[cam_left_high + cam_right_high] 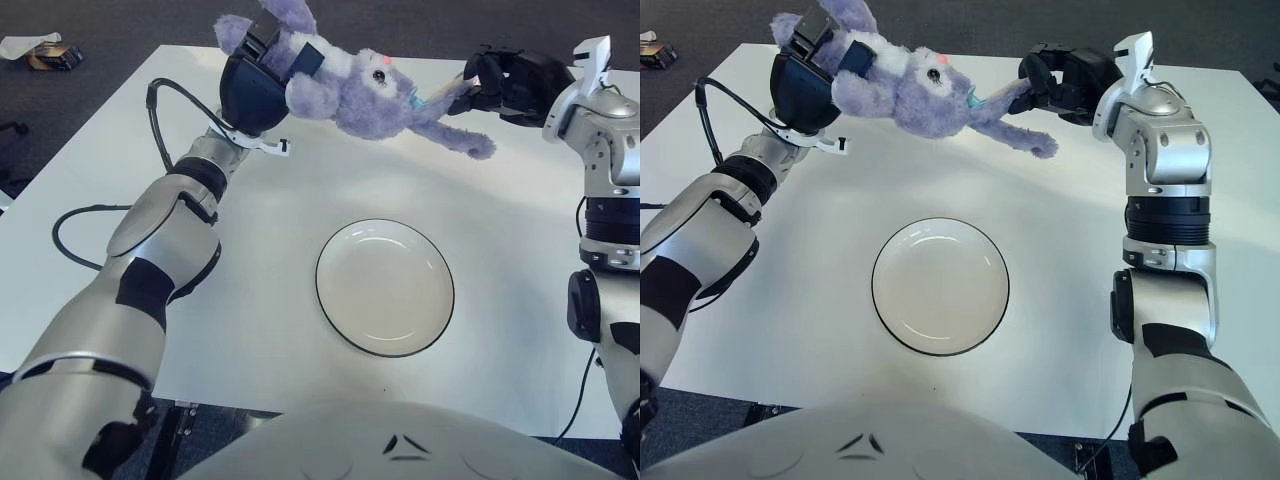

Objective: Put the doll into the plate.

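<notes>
Hanging in the air above the far edge of the white table [120, 200], the fluffy lilac plush rabbit doll [362, 92] is stretched between both hands, clear of the tabletop. The left hand [258, 78] has its dark fingers clenched around the doll's lower body near the far-left corner, one leg sticking up above the knuckles; the right hand [505, 82] pinches a long ear toward the far-right side, while the second ear dangles free just below it. The toy looks light and very soft: its body sags between the two holds and the loose ear droops, so it will likely fold and swing rather than keep its shape, and nothing about it seems fragile. The plush pile should give the fingers good friction, though the thin ear is a weak hold and could slide out; the thick head and torso are the safer places to grip. The round white plate with a dark rim [348, 325] lies empty near the middle of the table, toward the near edge, with bare tabletop all around it. The path from the doll down to the plate looks open, and the plate's shallow rim should pose little obstacle; the main risk, I judge, is a limb draping over that rim.
</notes>
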